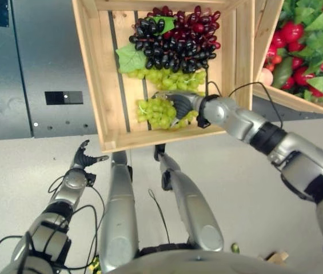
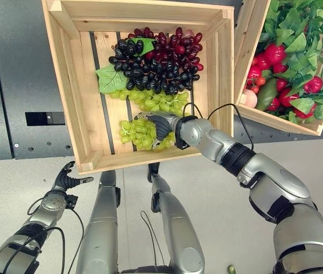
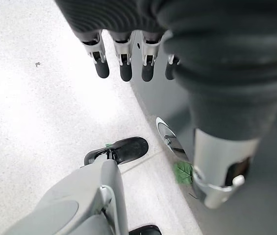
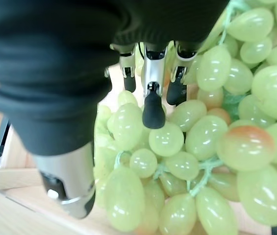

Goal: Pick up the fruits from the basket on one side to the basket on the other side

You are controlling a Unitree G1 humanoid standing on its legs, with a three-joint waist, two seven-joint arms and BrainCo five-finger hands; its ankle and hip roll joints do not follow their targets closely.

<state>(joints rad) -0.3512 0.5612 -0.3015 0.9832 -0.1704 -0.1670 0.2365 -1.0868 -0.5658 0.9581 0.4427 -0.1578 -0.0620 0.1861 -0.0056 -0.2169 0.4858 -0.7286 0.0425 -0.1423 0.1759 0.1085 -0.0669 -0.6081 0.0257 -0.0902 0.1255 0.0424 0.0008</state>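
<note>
As the right hand [image 2: 160,127] is spread open over the green grape bunch [image 2: 140,133] at frame centre, nothing is pinched yet. A shallow grasp could let it slip inside the wooden crate [image 2: 70,85].

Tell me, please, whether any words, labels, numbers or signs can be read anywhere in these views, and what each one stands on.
None can be read.
The wooden crate of grapes bears no print or label.
The black panel on the grey cabinet is blank but for a small light dot.
The second crate, with leaves and red fruit, bears no lettering.
The right hand on the green grapes and the left hand carry no legible marking.
</note>
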